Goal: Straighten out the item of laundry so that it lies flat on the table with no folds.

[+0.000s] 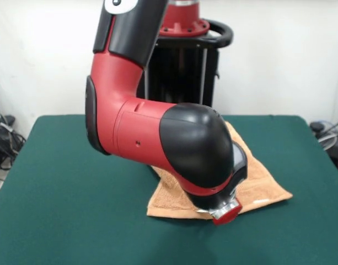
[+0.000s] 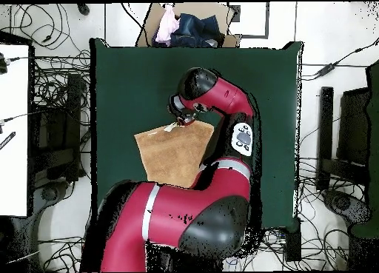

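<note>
The peach-orange terry towel point(image 1: 265, 185) lies on the dark green table point(image 1: 64, 193), right of centre, with its edges uneven and a layer folded over. A small white label shows near its front right corner. The red and black arm reaches down over it and hides its middle. My gripper point(image 1: 226, 212) is raised above the towel's front edge, and the wrist hides how it stands. In the overhead view the towel point(image 2: 172, 155) is a rough four-sided shape on the table point(image 2: 126, 85), with the gripper point(image 2: 181, 123) at its upper edge.
The robot's black pedestal point(image 1: 182, 61) stands at the table's far side. A cardboard box with clothes point(image 2: 189, 26) sits past the table's far edge in the overhead view. Cables and white furniture point(image 2: 13, 129) surround the table.
</note>
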Robot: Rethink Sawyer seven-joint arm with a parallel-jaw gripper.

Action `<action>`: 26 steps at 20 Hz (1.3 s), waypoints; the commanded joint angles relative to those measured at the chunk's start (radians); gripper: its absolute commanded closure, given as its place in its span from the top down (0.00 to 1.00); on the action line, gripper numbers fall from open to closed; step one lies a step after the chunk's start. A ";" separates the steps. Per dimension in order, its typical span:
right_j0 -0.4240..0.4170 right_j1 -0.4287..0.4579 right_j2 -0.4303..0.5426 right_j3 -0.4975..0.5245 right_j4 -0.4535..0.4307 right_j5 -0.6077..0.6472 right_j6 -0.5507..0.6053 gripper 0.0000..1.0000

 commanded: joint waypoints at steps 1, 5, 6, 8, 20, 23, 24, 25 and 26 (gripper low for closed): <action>0.090 -0.028 -0.005 0.062 0.074 0.022 0.440 0.00; 0.122 -0.045 -0.006 0.091 0.112 -0.014 0.497 0.00; 0.129 -0.050 -0.004 0.101 0.118 -0.030 0.502 0.00; 0.143 -0.055 -0.008 0.107 0.128 -0.037 0.528 0.00; 0.159 -0.060 0.014 0.137 0.159 -0.068 0.609 0.00; 0.141 -0.052 0.022 0.148 0.156 -0.085 0.587 0.00; 0.137 -0.051 0.024 0.149 0.155 -0.086 0.583 0.00; 0.133 -0.048 0.023 0.147 0.156 -0.086 0.583 0.00; 0.145 -0.062 0.022 0.152 0.161 -0.078 0.598 0.00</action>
